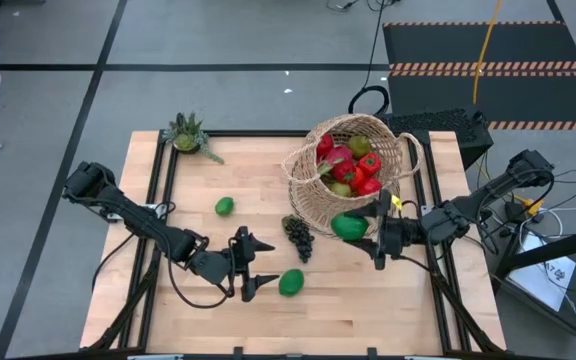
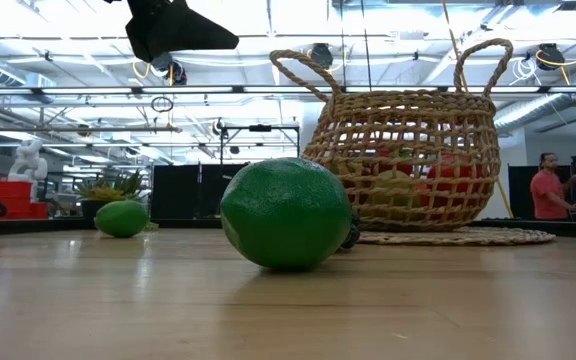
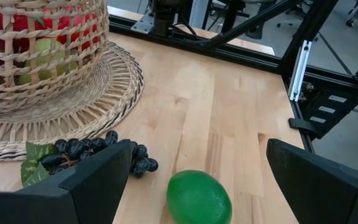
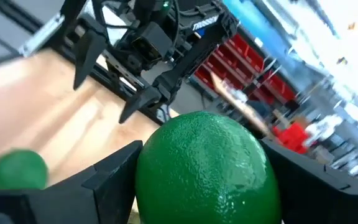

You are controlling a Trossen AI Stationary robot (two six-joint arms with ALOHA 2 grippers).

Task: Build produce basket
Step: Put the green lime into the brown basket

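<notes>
Presently, right gripper (image 1: 379,240) clasped a lime (image 1: 348,226) beside the basket (image 1: 353,200); left gripper (image 1: 253,268) gaped near another lime (image 1: 291,283).

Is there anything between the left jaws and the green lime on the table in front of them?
Nothing visible. The left gripper has its jaws open, and only bare table lies between them and the lime. The grapes sit off to one side, by the basket.
</notes>
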